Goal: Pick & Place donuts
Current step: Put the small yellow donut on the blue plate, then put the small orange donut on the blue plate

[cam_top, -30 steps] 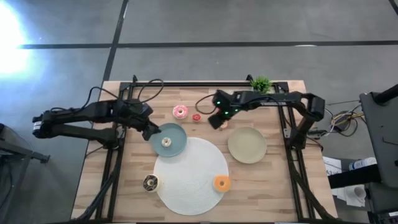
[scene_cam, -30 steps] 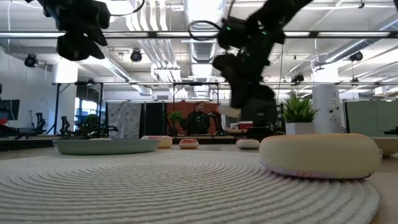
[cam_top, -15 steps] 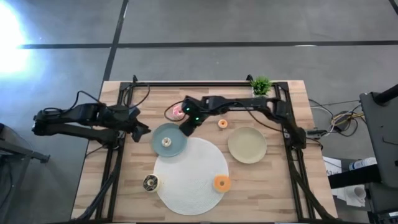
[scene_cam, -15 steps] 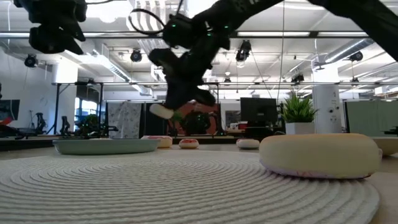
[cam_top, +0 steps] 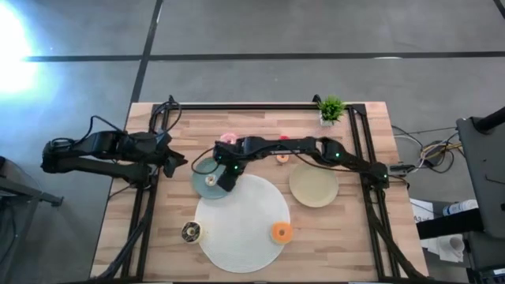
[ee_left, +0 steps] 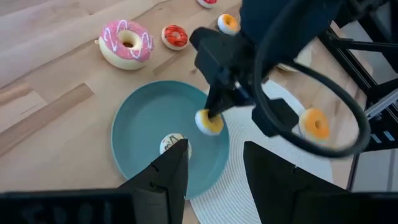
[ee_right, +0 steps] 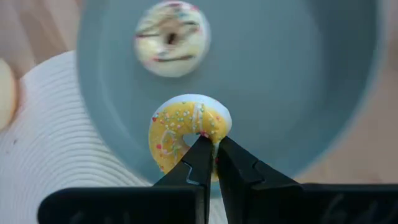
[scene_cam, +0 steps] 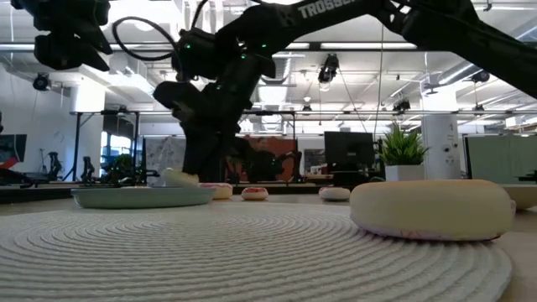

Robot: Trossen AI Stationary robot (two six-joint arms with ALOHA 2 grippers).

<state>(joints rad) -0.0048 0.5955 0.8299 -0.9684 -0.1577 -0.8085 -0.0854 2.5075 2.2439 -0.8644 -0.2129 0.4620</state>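
Yellow sprinkled donut (ee_right: 186, 127) is pinched by its rim in the right hand (ee_right: 209, 155), over the teal plate (ee_right: 298, 74) near the edge by the white mat (ee_right: 56, 155); only the right wrist view shows the clamp and sprinkles. A white donut with dark drizzle (ee_right: 171, 38) lies on that plate. Left wrist view adds a pink-frosted donut (ee_left: 127, 43), red one (ee_left: 175, 36) and orange one (ee_left: 228, 23) on the bench (ee_left: 56, 93). Left hand (cam_top: 175, 161) hangs open, just beside the plate. Low view reads "TROSSEN" on the right arm (scene_cam: 336, 8).
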